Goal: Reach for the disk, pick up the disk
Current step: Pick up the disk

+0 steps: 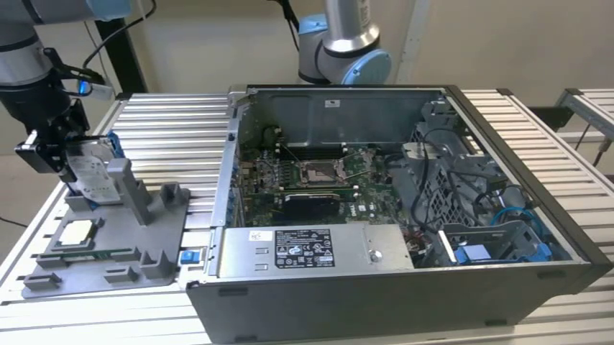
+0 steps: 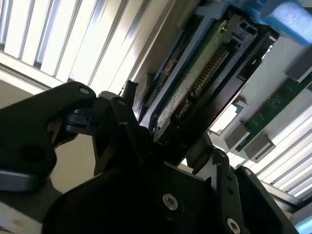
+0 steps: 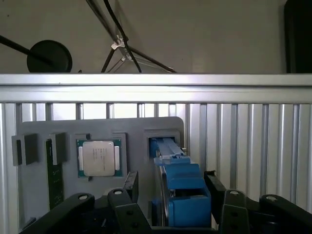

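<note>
The disk (image 1: 93,175) stands on edge in a slot at the far end of the grey fixture (image 1: 154,230), at the exterior view's left. Its white label faces the camera and a blue rail runs along its edge. My gripper (image 1: 79,159) has come down over it. In the first wrist view the disk's blue rail (image 3: 183,192) lies between the black fingers (image 3: 130,185) of my gripper (image 3: 173,184), with a narrow gap on one side. The second wrist view shows the disk's circuit-board side (image 2: 200,83) between the jaws of my gripper (image 2: 163,126), which stand open around it.
A square silver processor chip (image 3: 99,158) and a green memory stick (image 3: 53,178) lie in the fixture (image 3: 131,129) beside the disk. A small blue bracket (image 1: 188,256) sits at its near corner. The open computer case (image 1: 384,215) stands at the exterior view's right, a second arm (image 1: 341,50) behind it.
</note>
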`<state>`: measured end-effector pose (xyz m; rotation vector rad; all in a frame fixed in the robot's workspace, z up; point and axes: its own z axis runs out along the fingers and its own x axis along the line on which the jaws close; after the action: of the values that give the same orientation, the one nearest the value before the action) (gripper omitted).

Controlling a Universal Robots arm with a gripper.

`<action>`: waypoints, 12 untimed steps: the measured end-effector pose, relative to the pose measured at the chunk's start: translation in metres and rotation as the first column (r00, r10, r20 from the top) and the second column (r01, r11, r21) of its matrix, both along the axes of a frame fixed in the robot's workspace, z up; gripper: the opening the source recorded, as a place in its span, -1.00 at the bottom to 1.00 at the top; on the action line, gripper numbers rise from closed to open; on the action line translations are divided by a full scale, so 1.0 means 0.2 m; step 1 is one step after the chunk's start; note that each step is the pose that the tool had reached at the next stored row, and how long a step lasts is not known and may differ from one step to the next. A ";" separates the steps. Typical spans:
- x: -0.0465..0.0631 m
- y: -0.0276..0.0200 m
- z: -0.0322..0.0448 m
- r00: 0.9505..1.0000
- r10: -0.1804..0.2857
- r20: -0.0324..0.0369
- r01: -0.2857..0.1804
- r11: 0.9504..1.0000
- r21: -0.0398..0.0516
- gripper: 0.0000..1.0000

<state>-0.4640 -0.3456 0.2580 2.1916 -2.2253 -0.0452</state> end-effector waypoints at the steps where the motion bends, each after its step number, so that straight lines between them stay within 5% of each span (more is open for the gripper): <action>1: 0.00 0.000 -0.001 1.000 0.000 0.001 0.000 1.000 0.000 1.00; 12: 0.00 0.000 0.023 1.000 0.000 0.002 0.000 1.000 0.002 1.00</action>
<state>-0.4639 -0.3455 0.2626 2.1934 -2.2271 -0.0457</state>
